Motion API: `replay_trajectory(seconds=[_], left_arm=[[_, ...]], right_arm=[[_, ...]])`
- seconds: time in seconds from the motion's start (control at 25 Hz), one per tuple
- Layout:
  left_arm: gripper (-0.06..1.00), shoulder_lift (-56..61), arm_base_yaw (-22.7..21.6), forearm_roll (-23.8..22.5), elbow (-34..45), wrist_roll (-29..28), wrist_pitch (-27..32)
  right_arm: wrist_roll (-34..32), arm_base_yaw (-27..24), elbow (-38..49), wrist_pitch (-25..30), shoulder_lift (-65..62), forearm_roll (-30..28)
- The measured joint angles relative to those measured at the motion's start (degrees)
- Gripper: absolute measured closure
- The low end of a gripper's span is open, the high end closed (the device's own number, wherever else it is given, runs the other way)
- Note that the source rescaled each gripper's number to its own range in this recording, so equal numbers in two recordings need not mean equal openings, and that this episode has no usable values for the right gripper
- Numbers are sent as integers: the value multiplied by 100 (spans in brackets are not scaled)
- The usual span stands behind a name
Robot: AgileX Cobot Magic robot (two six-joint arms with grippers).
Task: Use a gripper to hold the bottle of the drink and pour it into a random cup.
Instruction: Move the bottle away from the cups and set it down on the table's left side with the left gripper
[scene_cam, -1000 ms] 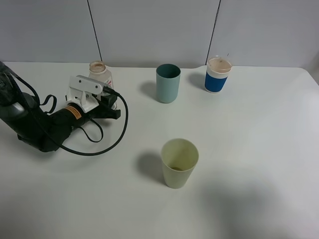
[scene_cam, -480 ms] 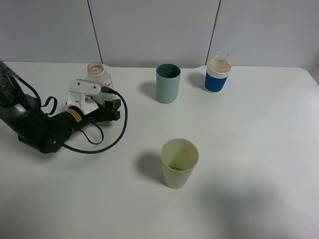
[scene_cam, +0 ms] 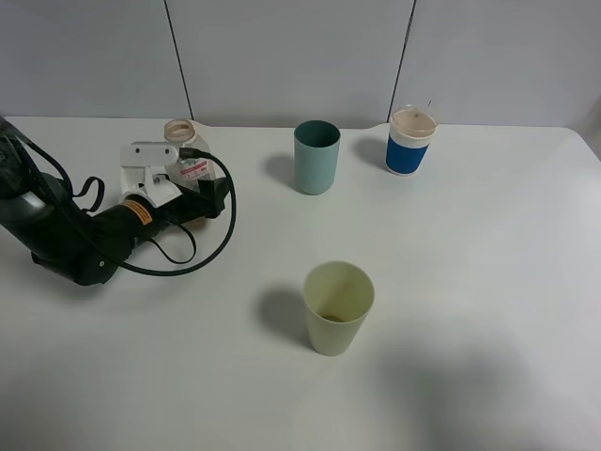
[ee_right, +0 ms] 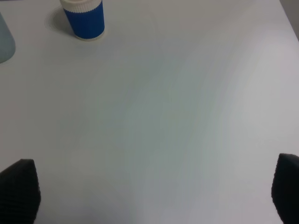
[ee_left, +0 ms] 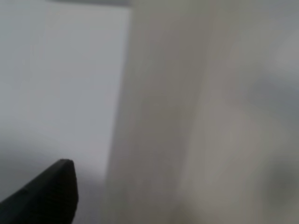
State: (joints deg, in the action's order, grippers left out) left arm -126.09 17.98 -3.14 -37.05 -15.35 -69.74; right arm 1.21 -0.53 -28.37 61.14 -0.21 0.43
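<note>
Left hand [scene_cam: 178, 178] has just let go of the bottle [scene_cam: 187, 150]; its jaws now spread wide beside it. Bottle upright at desk [scene_cam: 470, 282] back-left, well apart from teal cup [scene_cam: 316, 157]. Looks like pour done or regrasp pending.

We see a teal cup [scene_cam: 316, 157], a pale yellow-green cup [scene_cam: 338, 306], a blue cup with white band and tan top [scene_cam: 411, 141], and a clear, tan-rimmed bottle [scene_cam: 188, 153] bearing a white-and-red label.
</note>
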Motion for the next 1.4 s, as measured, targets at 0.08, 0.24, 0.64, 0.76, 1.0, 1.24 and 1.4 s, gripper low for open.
replay_trajectory(seconds=[0.08,0.24,0.64,0.76,1.0,1.24,1.4], left_arm=[[9,76,0,27,23,0,0],[9,434,0,160,250,0,0],[9,1333,-10,542,832,-4,15],[9,1636,-99,546,839,-4,10],[8,2140,-353,560,845,104,10],[8,2750,-395,567,856,110,10],[8,3092,-395,567,858,110,10]], right_arm=[[0,0,0,0,0,0],[0,0,0,0,0,0],[0,0,0,0,0,0],[0,0,0,0,0,0],[0,0,0,0,0,0],[0,0,0,0,0,0],[0,0,0,0,0,0]])
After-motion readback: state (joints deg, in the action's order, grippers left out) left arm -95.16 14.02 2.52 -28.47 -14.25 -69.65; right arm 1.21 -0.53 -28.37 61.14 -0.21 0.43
